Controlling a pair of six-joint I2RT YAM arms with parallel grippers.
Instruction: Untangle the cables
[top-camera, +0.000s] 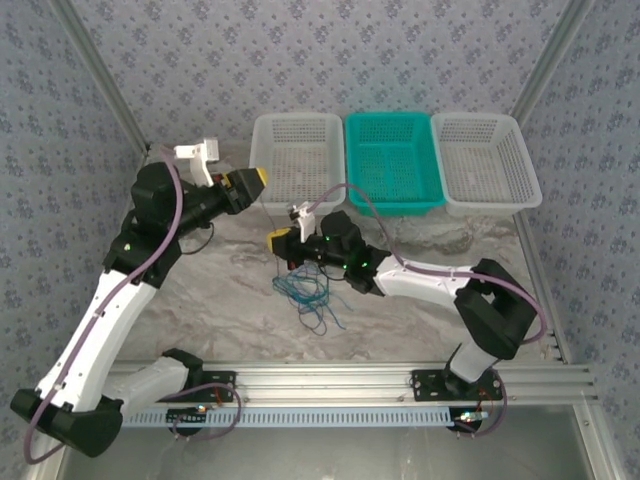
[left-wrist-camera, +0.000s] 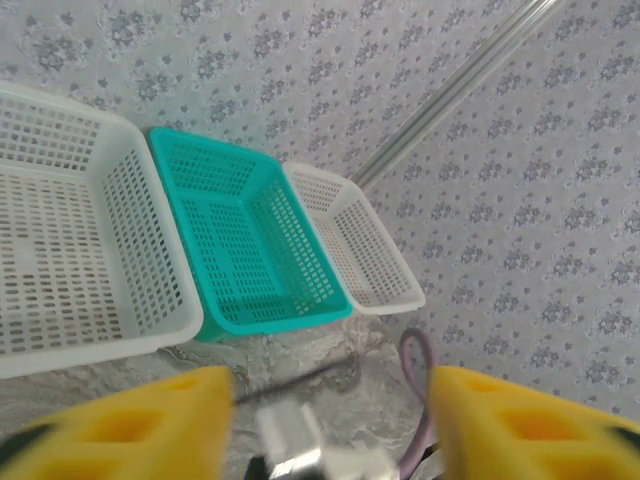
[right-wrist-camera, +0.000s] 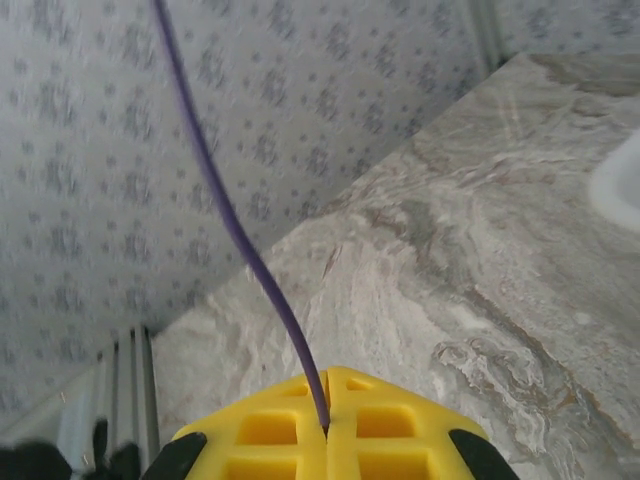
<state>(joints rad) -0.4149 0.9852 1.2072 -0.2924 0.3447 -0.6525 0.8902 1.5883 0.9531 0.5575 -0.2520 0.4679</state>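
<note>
So the right tool (top-camera: 275, 241) is clenched tight. In the right wrist view its yellow fingers (right-wrist-camera: 270, 430) are pressed together with one thin bluish-purple strand, the blue cable (right-wrist-camera: 240, 235), pinched right in the seam between them. From there the strand runs up and off to the left in a smooth, slightly curved line, with the patterned wall (right-wrist-camera: 90, 150) behind it and the marbled counter (right-wrist-camera: 480, 250) off to the right.

The rest of the cables (top-camera: 312, 293) are a loose blue and green tangle lying on the counter (top-camera: 220, 300). It sits just on the near side of the right tool and a touch to its right, close under that arm's wrist. I can't make out which loop crosses which in that mess, it's too fine.

The left tool (top-camera: 258, 180) is released. In the left wrist view its two yellow fingers (left-wrist-camera: 130, 430) stand wide apart with a thin dark strand showing between them. From above it hangs well apart from the tangle, up and to the left, just beside the near corner of the white basket (top-camera: 262, 150).

A teal basket (top-camera: 390, 116) sits next to that one, then a second white basket (top-camera: 480, 118), all in a row at the back of the counter.
</note>
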